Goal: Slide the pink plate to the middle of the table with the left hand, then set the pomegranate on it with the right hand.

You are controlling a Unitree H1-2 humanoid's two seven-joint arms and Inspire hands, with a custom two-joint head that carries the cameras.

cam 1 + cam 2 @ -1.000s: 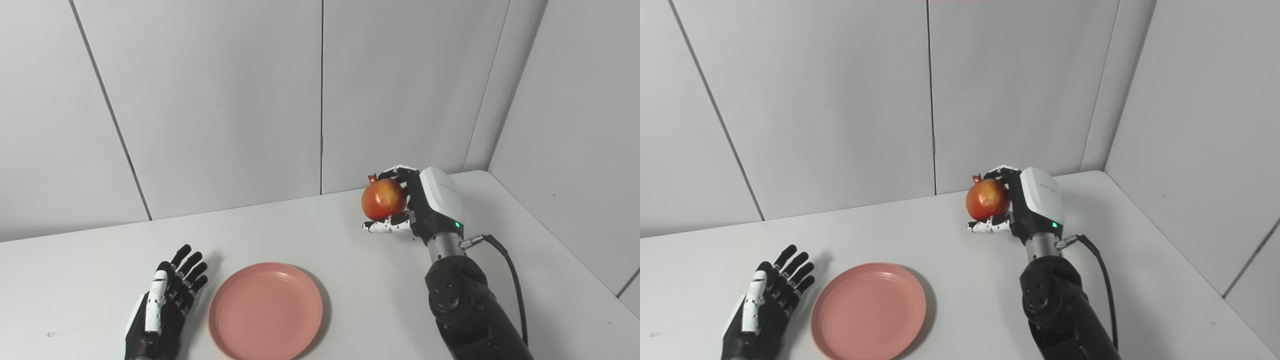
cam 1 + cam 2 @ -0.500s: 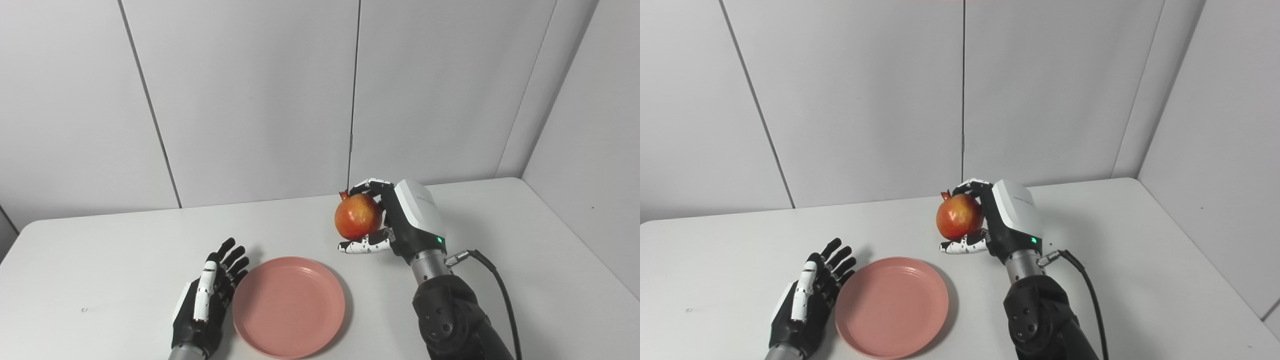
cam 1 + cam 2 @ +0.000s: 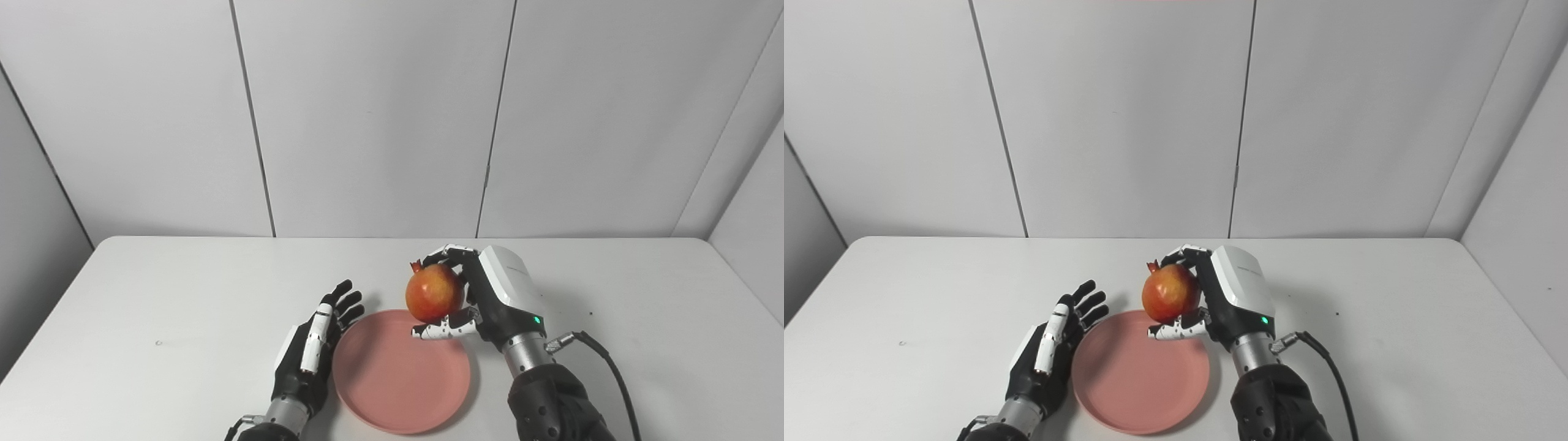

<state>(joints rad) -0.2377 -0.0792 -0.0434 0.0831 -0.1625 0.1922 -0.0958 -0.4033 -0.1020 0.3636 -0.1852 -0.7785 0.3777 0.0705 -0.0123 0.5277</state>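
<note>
Placement target, a round pink plastic plate (image 3: pixel 401 373), lies below and slightly to the left of the right robot hand (image 3: pixel 490 300), flat on the white surface (image 3: pixel 153 294). Right robot hand is closed around a red-orange round pomegranate (image 3: pixel 434 293), crown upward, held clear above the plate's far rim. Left robot hand (image 3: pixel 312 349) rests just beside the plate's left edge, fingers extended and apart, holding nothing. Judgement: lowering toward the plate's centre is the remaining step.

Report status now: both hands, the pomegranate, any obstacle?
Right robot hand shut on pomegranate, over pink plate far rim. Left robot hand open beside plate. No obstacle seen.
</note>
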